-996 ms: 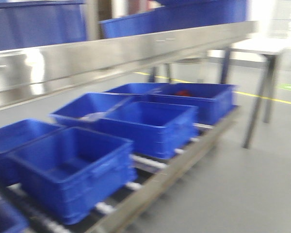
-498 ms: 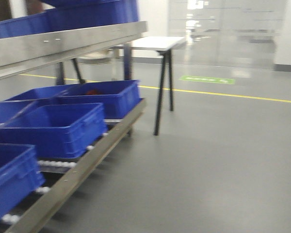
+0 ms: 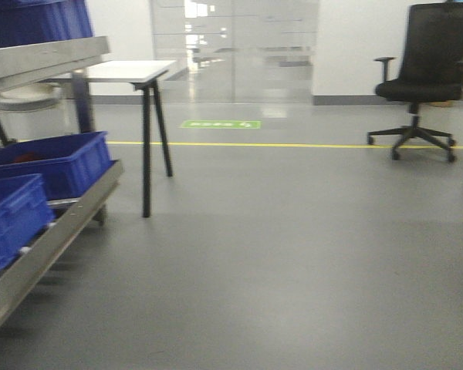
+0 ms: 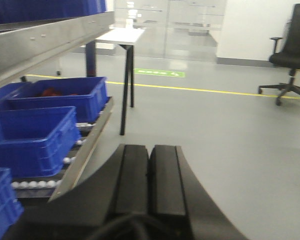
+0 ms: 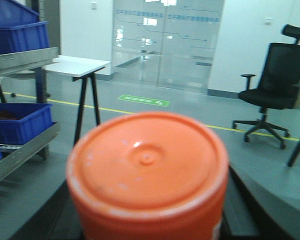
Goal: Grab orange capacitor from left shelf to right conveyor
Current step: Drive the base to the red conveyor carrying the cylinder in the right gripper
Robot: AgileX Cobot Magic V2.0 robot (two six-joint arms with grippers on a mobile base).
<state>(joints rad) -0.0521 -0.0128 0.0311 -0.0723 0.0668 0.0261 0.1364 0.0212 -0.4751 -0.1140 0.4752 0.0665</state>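
Green floor sign illegible; right fingers clasp orange capacitor.

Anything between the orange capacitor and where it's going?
I can't make out the conveyor, so I can't tell for the full path. Ahead of the orange capacitor is bare floor. The white table at left and the office chair at far right both stand off to the sides.
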